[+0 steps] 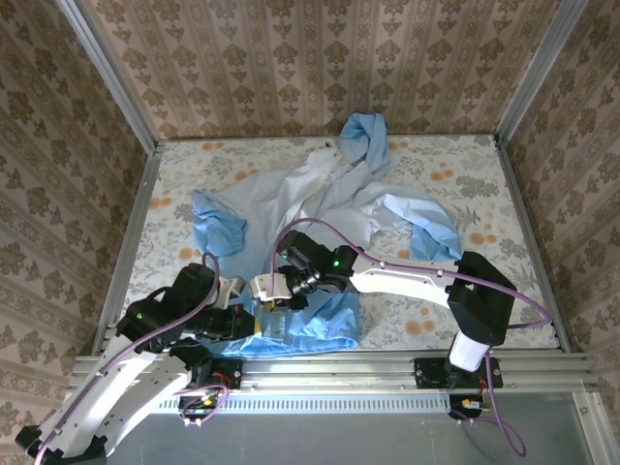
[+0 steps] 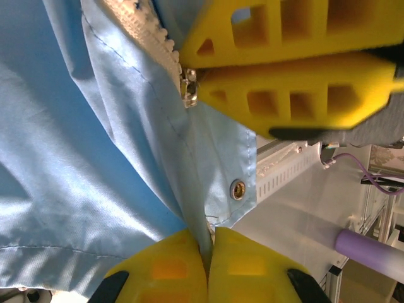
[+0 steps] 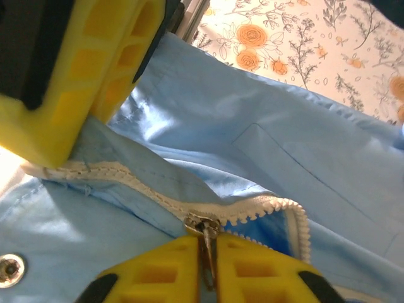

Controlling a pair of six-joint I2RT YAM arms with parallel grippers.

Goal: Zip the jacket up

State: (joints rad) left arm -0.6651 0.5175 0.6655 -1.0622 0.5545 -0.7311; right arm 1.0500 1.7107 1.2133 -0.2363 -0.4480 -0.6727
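Closest to the lens, the right hand (image 3: pixel 207 268) has its yellow fingers pressed together on the metal zipper slider (image 3: pixel 202 226) of the light-blue jacket (image 1: pixel 291 199). The jacket sprawls crumpled across the middle of the floral tabletop (image 1: pixel 484 184), hem toward the arms. The left hand (image 2: pixel 207 255), also closed, pinches the hem beside a snap (image 2: pixel 238 189). Past the slider the white teeth (image 3: pixel 284 205) lie parted. Zipping looks about to begin: the next move calls for drawing the slider toward the collar while the hem is held taut.

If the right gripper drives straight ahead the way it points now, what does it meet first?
Probably the jacket, its fabric just past the zipper slider; the left gripper sits off to one side, depth unclear.
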